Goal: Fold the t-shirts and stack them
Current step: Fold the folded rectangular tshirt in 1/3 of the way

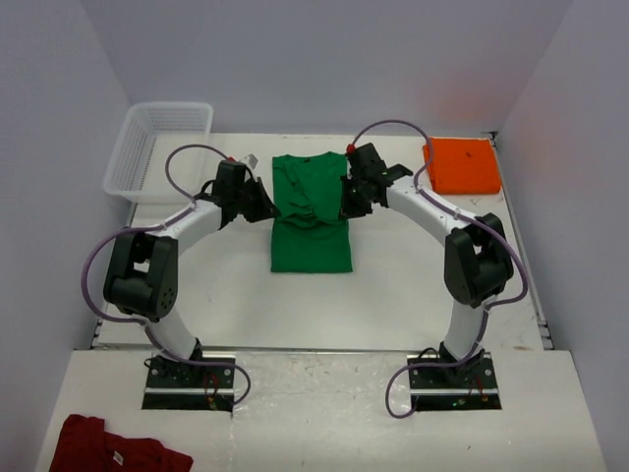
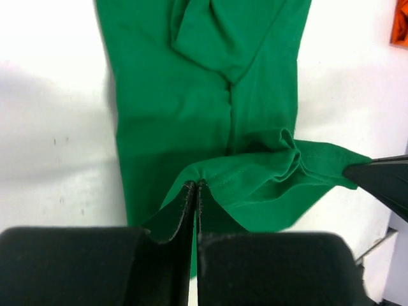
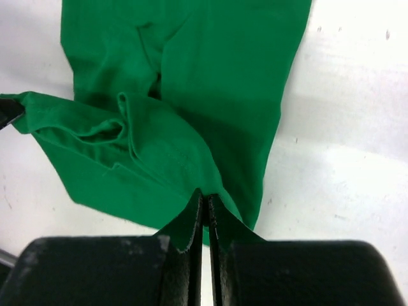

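Note:
The green t-shirt (image 1: 311, 221) lies as a narrow lengthwise strip in the middle of the table, with its middle bunched and lifted between my grippers. My left gripper (image 1: 267, 206) is shut on the shirt's left edge, and its closed tips (image 2: 195, 186) pinch a fold of green cloth (image 2: 255, 178). My right gripper (image 1: 346, 205) is shut on the right edge, its tips (image 3: 205, 197) pinching the green cloth (image 3: 159, 159). The orange t-shirt (image 1: 461, 164) lies folded at the back right, and a sliver of it shows in the left wrist view (image 2: 401, 25).
A white mesh basket (image 1: 157, 147) stands at the back left. A dark red garment with a white tag (image 1: 113, 447) lies on the near ledge at the left. The back wall and side walls close in the table.

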